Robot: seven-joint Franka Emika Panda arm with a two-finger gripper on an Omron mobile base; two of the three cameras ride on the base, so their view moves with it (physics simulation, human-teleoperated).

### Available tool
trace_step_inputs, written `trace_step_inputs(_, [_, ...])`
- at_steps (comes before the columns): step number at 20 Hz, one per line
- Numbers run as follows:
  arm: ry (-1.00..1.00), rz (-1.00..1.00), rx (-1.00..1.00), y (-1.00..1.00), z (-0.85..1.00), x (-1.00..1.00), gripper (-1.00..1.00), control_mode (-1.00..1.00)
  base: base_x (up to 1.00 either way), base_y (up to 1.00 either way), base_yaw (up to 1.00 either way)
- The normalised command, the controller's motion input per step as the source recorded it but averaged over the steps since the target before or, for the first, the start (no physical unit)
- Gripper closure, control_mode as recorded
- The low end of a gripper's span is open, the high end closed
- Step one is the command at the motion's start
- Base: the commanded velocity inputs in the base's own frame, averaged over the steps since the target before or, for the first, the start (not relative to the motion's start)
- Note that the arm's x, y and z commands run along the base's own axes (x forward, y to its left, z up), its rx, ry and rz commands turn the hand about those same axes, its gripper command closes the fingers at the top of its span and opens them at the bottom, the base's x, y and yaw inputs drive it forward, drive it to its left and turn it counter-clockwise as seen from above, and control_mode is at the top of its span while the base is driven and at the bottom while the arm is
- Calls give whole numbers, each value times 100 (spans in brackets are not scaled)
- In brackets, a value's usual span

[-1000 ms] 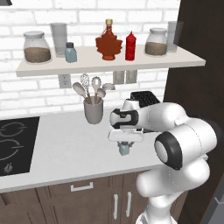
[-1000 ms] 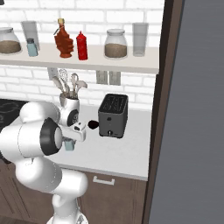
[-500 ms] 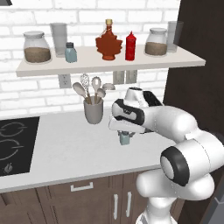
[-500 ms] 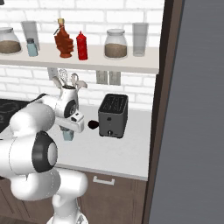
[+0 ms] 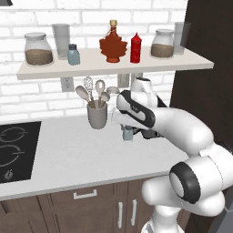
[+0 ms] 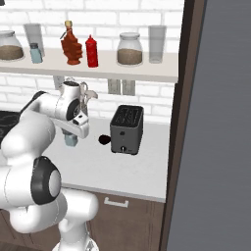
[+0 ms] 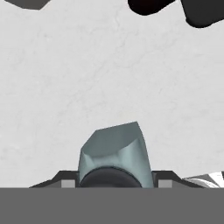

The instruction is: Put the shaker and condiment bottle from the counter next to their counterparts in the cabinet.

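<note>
A: Going left to right along the cabinet (image 5: 113, 63) shelf, what stands there?

B: A jar of brown grains (image 5: 38, 48), a tall grey tumbler (image 5: 61, 41), the second shaker (image 5: 73, 54), the maple-leaf bottle (image 5: 113, 43), and just right of it the condiment bottle (image 5: 135, 48), nearly touching. Further right are another jar (image 5: 162, 44) and another tumbler (image 5: 180, 37).

A: And below, on the desk (image 5: 68, 154)?

B: At the left edge a black cooktop (image 5: 13, 150); then a grey utensil holder (image 5: 97, 114) with spoons and a whisk, near the wall. Right of it, the arm bends over the desk with the pincer (image 5: 128, 134) pointing down. In the right base view, a black toaster (image 6: 127, 130) sits to the right of the arm.

A: Where is the shaker (image 5: 128, 134) relative to the pincer?

B: Directly under the hand, between the two fingers. In the hand view the shaker (image 7: 114, 155) sits at the bottom centre with its dark cap toward the camera, and the pincer (image 7: 113, 181) has a finger pressed on each side, pinching it.

A: Is it standing on the desk?

B: No, its base is lifted off the surface. In the right base view the shaker (image 6: 71, 140) hangs below the pincer (image 6: 72, 139), in front of the holder.
</note>
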Motion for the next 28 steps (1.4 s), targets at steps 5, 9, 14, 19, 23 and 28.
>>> trace_step_inputs(5, [-2, -5, 8, 0, 79, 0, 100, -100, 0, 0, 0])
trace_step_inputs(9, [0, -5, 8, 1, 75, 0, 100, -100, 0, 0, 0])
trace_step_inputs(14, [0, -5, 1, 31, 55, 7, 100, -100, 0, 0, 0])
trace_step_inputs(19, [0, -6, 0, 55, 46, 15, 100, -100, 0, 0, 0])
trace_step_inputs(23, [0, -3, 0, 19, 6, 2, 100, -100, 0, 0, 0])
trace_step_inputs(28, [-7, 0, 0, 12, 28, -1, 100, -100, 0, 0, 0])
